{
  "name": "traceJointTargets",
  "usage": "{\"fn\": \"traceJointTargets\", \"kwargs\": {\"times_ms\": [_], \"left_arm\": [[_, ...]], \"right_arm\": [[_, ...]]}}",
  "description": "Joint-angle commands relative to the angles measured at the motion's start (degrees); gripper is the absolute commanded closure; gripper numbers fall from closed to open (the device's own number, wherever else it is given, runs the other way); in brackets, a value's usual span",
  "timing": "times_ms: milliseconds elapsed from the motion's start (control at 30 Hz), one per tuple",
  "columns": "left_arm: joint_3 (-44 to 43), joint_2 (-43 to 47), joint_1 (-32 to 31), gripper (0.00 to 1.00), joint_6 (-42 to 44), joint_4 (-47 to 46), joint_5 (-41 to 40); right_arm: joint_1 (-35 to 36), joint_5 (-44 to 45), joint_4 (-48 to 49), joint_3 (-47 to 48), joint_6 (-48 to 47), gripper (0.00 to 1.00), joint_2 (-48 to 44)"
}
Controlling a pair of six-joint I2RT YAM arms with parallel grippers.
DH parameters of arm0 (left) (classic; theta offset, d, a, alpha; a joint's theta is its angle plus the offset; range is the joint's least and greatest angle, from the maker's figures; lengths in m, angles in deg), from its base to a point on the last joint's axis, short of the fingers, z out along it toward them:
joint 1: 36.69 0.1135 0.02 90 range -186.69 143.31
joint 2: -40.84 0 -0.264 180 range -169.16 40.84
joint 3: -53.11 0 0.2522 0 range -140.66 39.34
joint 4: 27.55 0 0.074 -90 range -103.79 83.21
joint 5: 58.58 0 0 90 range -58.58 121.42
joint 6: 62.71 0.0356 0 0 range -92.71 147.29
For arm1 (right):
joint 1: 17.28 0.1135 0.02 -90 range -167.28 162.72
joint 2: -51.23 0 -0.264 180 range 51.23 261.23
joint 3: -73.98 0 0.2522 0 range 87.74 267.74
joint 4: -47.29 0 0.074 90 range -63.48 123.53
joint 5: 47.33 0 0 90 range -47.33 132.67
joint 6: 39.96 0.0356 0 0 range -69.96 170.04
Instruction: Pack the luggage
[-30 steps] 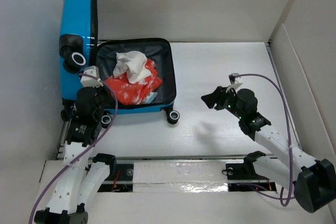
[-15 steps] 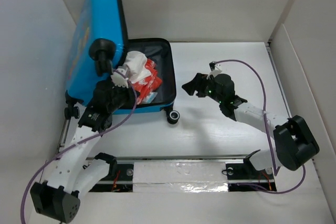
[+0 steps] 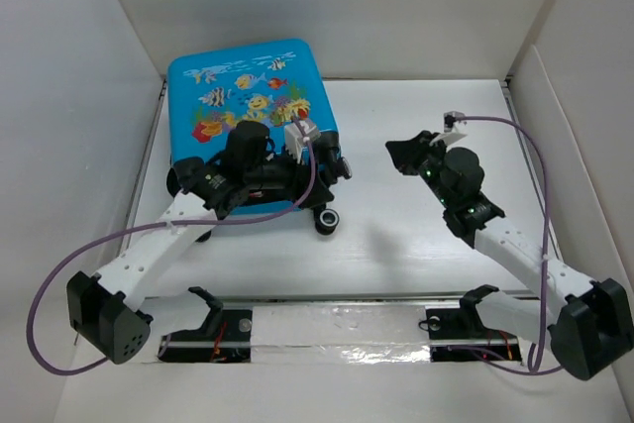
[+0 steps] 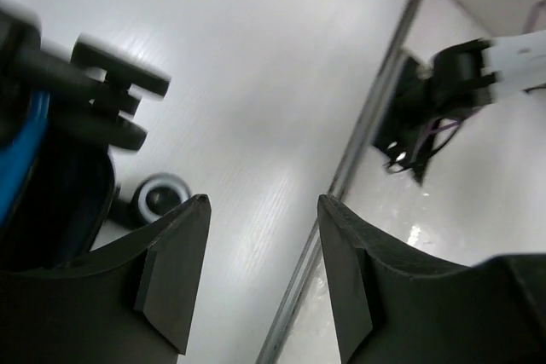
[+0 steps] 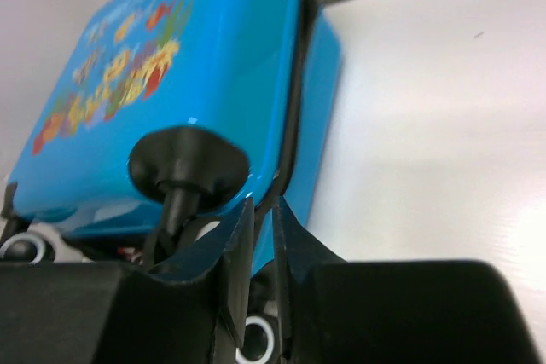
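Note:
The luggage (image 3: 248, 96) lies flat on the table at back left with its lid down and the fish print facing up. It fills the left of the right wrist view (image 5: 171, 83). My left gripper (image 3: 334, 167) reaches over its front right corner, above the black wheel (image 3: 326, 220). In its own view the left gripper (image 4: 260, 202) is open with only table between the fingers, and that wheel (image 4: 159, 199) sits just left of them. My right gripper (image 3: 403, 154) hovers right of the case, apart from it. Its fingers (image 5: 262, 204) stand a narrow slit apart and hold nothing.
White walls close in the table at the back and on both sides. A metal rail (image 3: 347, 296) runs along the near edge, by the arm mounts. The right arm's mount (image 4: 444, 91) shows in the left wrist view.
The lid has swung down from upright and now lies flat on the case. My left arm followed it rightward and its jaws opened. My right gripper drew back to the right and narrowed.

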Motion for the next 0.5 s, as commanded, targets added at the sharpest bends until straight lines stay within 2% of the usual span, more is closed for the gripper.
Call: {"fn": "traceJointTargets", "kwargs": {"times_ms": [0, 67, 100, 133, 167, 200, 267, 300, 333, 367, 400, 433, 467], "left_arm": [[-10.2, -0.2, 0.1, 0.50, 5.4, 3.5, 14.5], [-12.0, 0.0, 0.1, 0.50, 4.4, 2.0, 15.6], [-12.6, 0.7, 0.1, 0.50, 2.3, -0.5, 11.9], [-12.2, 1.5, 0.8, 0.50, -0.6, -7.0, 8.7], [-12.0, 2.9, 1.7, 0.50, -6.3, -9.7, 4.5], [-12.3, 3.5, 4.3, 0.50, -9.2, -11.5, -5.7], [-13.5, 3.7, 7.9, 0.50, -16.8, -11.5, -18.0], [-15.6, 3.6, 9.8, 0.52, -19.3, -10.0, -30.7], [-16.1, 3.7, 14.8, 0.54, -22.1, -8.4, -36.0], [-16.1, 4.3, 18.1, 0.58, -25.0, -6.3, -40.4], [-14.7, 5.0, 21.6, 0.63, -30.0, -6.0, -45.2], [-13.1, 5.9, 28.7, 0.64, -33.1, -6.4, -47.5], [-11.2, 8.2, 32.3, 0.65, -35.4, -8.1, -49.3]], "right_arm": [[-0.5, 4.0, -2.6, -1.0, -3.0, 0.80, -3.2], [-1.0, 3.5, -3.4, -0.9, -3.8, 0.76, -3.7], [-1.0, 2.6, -3.4, -0.9, -4.1, 0.72, -3.9], [-1.0, 2.4, -3.4, -0.9, -4.3, 0.68, -3.9], [-1.0, 2.2, -3.4, -0.8, -4.5, 0.64, -3.7], [-1.0, 2.1, -3.4, -0.8, -4.7, 0.64, -3.5], [-1.0, 2.0, -3.5, -0.7, -4.9, 0.60, -2.5], [-1.0, 1.8, -3.5, -0.7, -4.9, 0.61, -2.1], [-1.0, 0.7, -3.6, -0.7, -4.9, 0.67, -2.0], [-1.0, 0.1, -3.9, -1.0, -5.1, 0.81, -2.1], [-1.0, -0.3, -4.1, -1.3, -5.1, 0.87, -2.5], [-1.0, -0.4, -4.0, -1.6, -5.1, 0.91, -2.8], [-1.0, -0.3, -3.4, -2.7, -5.2, 0.95, -3.7]]}}
